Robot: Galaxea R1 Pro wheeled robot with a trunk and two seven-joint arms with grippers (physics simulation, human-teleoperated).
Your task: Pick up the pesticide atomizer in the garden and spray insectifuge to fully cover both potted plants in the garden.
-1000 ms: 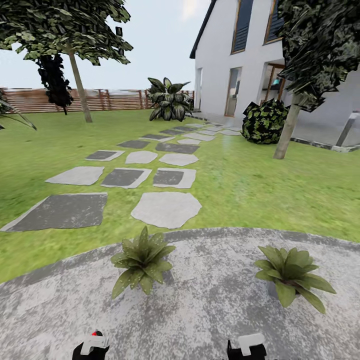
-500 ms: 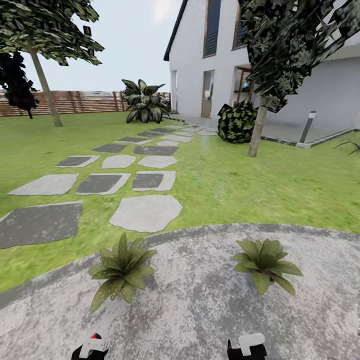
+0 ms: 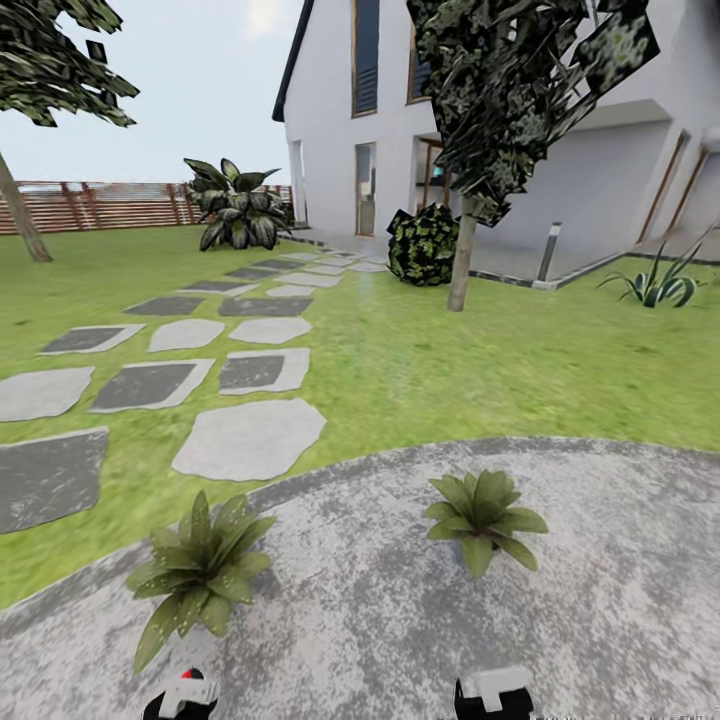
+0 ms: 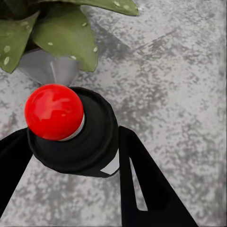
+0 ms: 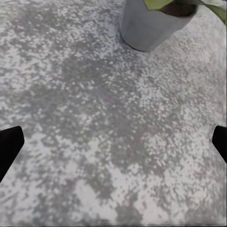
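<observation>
Camera has swung right since the earlier frames: house and tree slide left across the head view, and a spiky grass clump (image 3: 655,285) comes in far right. That is the head or base turning; the plants themselves haven't moved on the patio (image 3: 400,630).

Left gripper (image 3: 182,695) sits low and near, jaws closed on the atomizer (image 4: 78,142). Its black top carries a red ball button (image 4: 53,112), and a sliver of white label shows below. So the bottle is in hand, held just above the paving, near the left plant (image 3: 195,575), whose grey pot (image 4: 47,68) shows just past the bottle in the left wrist view. Right gripper (image 3: 492,692) has jaws spread wide with nothing in them, hanging over bare paving near the right plant (image 3: 482,515).

Risks, as I judge them:
- I can't tell which way the nozzle points, so a spray could hit the paving instead of the leaves.
- The plants stand well apart, so one burst from this spot would likely leave the right one partly or wholly uncovered.
- The bottle is low and near the left pot, so a careless swing or roll forward could knock the pot.
- The grip is near the cap, so the bottle could tilt or slip when the arm lifts.
</observation>
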